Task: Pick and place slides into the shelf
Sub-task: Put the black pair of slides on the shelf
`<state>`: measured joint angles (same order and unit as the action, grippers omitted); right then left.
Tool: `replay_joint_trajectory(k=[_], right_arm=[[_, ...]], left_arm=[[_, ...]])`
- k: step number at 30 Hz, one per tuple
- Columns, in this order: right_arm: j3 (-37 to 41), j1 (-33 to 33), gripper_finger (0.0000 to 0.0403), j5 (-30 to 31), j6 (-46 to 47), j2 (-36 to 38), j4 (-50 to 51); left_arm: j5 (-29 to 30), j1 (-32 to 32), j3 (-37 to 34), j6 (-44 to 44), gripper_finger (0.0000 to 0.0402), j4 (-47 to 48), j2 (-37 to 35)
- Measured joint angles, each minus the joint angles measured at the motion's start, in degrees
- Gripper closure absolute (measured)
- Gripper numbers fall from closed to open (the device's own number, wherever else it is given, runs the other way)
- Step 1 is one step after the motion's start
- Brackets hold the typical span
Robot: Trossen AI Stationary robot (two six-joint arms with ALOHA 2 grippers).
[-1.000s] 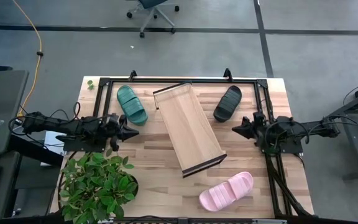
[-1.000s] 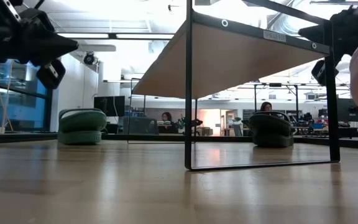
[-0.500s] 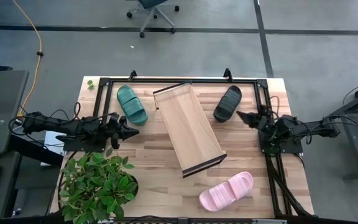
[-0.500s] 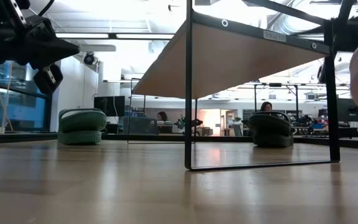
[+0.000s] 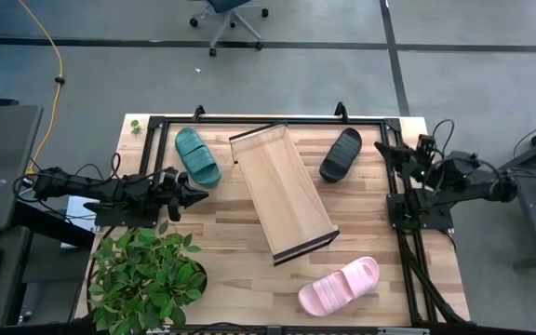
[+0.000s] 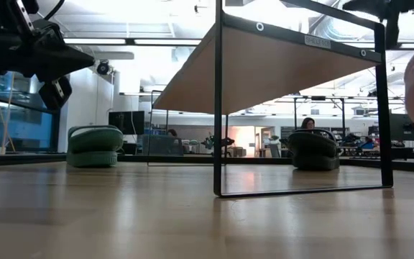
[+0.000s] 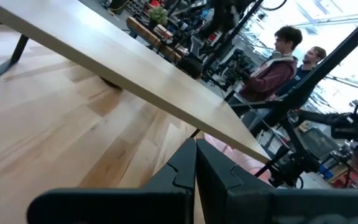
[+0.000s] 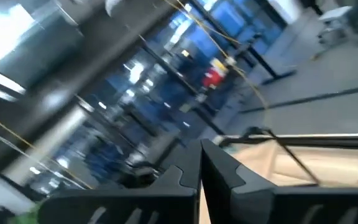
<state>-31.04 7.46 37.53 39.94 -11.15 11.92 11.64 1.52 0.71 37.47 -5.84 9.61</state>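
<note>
3 slides on the counter (image 5: 231,237): green slide (image 5: 197,156) beside the shelf's far-left end, black slide (image 5: 341,154) beside its far-right end, pink slide (image 5: 339,286) near the front right. 1 shelf (image 5: 282,191), lying diagonally mid-counter, bare. 1 plant (image 5: 145,277) at the front left. Left gripper (image 5: 199,194) between green slide and plant, fingers pressed together. Right gripper (image 5: 381,147) fingers pressed together; since 0.5 s ago it swung up toward the counter's back right corner. Slides, shelf, left arm unchanged.

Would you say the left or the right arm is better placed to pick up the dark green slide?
Probably left: the left gripper, shut, sits just below the dark green slide, left of the shelf. The right gripper is across the shelf, beside the black slide.
</note>
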Motion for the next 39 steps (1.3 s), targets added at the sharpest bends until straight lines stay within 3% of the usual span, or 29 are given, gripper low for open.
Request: replay_joint_trajectory(k=[9, 15, 24, 27, 32, 39], right_arm=[[-16.59, 0.02, 0.0403, 5.13, -5.5, -10.48, 7.19], [-28.43, 0.0, 0.0403, 12.64, -11.45, -19.2, 16.03], [-42.72, -0.01, 0.0403, 15.37, 5.39, -30.99, 43.8], [-45.37, -1.03, 0.0403, 13.73, 10.98, -34.05, 49.79], [-47.22, -6.73, 0.0403, 4.59, 18.16, -37.09, 58.28], [-46.92, -17.53, 0.0402, -6.25, 11.69, -39.38, 56.05]], left_arm=[[0.0, 0.0, -0.01, -0.13, 0.0401, 0.0, 0.0], [0.0, 0.0, 0.0, -0.13, 0.0401, 0.01, 0.0], [-0.04, 0.0, 0.0, -0.13, 0.0401, 0.34, 0.0], [-0.04, 0.0, 0.0, -0.13, 0.0401, 0.38, 0.0], [-0.02, 0.0, 0.0, -2.6, 0.0401, 0.36, 0.0], [-0.02, 0.0, 0.0, -4.45, 0.0401, 0.37, 0.0]])
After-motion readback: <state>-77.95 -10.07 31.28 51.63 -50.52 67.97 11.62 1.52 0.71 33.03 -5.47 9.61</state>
